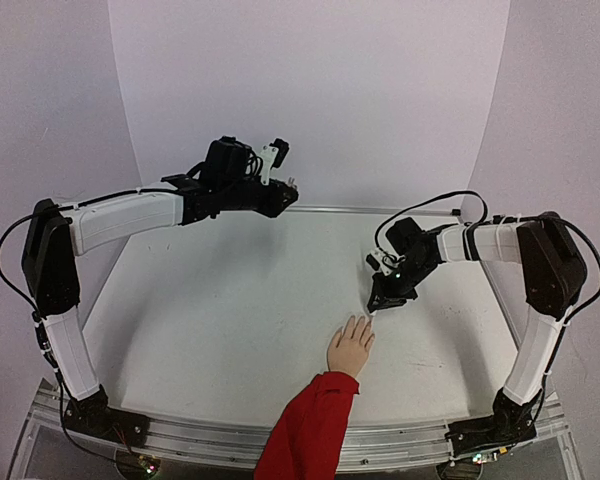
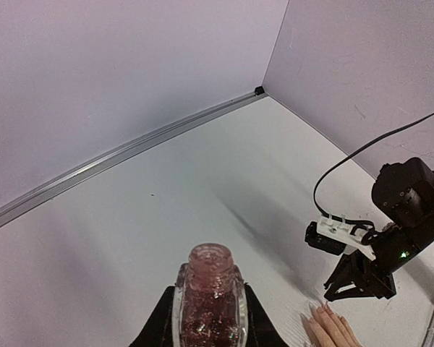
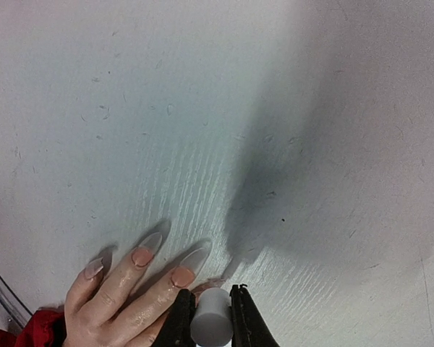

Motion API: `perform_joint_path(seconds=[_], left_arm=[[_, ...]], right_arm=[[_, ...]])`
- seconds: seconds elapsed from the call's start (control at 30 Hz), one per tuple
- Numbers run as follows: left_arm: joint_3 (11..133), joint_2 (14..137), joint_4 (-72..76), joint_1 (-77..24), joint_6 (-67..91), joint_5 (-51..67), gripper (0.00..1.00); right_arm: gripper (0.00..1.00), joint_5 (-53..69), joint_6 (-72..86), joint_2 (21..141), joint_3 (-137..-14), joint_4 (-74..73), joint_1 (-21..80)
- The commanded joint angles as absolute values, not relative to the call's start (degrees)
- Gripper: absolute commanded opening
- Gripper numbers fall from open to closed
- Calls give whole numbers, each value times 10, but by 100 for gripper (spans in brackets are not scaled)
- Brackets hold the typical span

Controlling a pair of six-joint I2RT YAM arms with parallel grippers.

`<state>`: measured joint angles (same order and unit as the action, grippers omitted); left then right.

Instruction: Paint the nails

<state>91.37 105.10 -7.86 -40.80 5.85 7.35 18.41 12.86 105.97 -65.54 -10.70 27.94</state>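
The nails lie just left of the right gripper, which is clamped on a white cylinder; the left gripper clasps a pinkish bottle.

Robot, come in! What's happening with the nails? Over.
Left gripper shut on open polish bottle, raised. Right gripper shut on white cap, by mannequin hand. Two nails show pink. Nothing blocking.
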Motion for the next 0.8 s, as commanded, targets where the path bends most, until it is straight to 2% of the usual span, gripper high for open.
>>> perform_joint_path(seconds=[0.0, 0.57, 0.77], left_arm=[[931, 1036, -42, -405, 46, 66, 0], [935, 1038, -41, -403, 42, 68, 0], [933, 1036, -41, -403, 46, 69, 0]], right_arm=[[0, 184, 119, 1072, -681, -132, 281], [0, 148, 128, 1053, -680, -129, 281], [0, 183, 119, 1021, -648, -117, 281]])
